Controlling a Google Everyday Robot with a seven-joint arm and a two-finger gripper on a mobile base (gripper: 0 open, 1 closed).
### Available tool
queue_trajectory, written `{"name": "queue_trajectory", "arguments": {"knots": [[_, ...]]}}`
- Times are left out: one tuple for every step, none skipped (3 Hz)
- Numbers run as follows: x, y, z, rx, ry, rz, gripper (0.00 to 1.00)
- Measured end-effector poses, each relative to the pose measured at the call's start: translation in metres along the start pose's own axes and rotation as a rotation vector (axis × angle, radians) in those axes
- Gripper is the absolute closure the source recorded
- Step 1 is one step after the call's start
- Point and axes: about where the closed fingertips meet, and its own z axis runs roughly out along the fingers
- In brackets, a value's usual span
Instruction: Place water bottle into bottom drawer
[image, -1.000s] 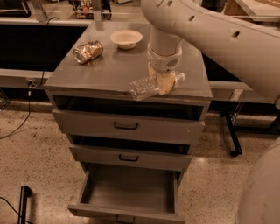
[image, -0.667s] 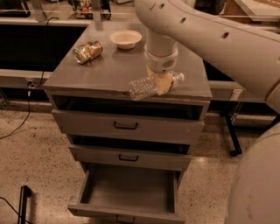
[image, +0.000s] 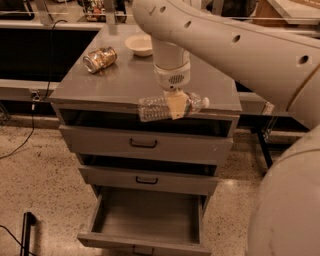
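Observation:
The water bottle (image: 152, 107) is clear and ribbed with a white cap at its right end. It lies level in my gripper (image: 175, 107), held over the front edge of the cabinet top (image: 90, 85). The gripper is shut on the bottle's middle, with the pale fingers (image: 176, 105) wrapped over it. The bottom drawer (image: 145, 212) is pulled open below, with a plain grey interior and nothing in it. The bottle is well above the drawer, but behind its middle.
A short jar with brownish contents (image: 100, 59) lies on its side at the cabinet's back left. A white bowl (image: 139, 45) stands at the back. The two upper drawers (image: 144, 143) stick out slightly. A dark object (image: 27, 227) lies on the speckled floor at left.
The gripper has carried the bottle forward, from over the cabinet top to over its front edge. The drawer and jar have not moved.

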Motion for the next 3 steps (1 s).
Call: {"name": "queue_trajectory", "arguments": {"knots": [[-0.014,0.028,-0.005,-0.032,-0.061,0.075,1.00],[0.001,0.060,0.006,0.033,-0.138,0.113,1.00],[0.006,0.060,0.022,0.075,-0.156,0.132,1.00]]}}
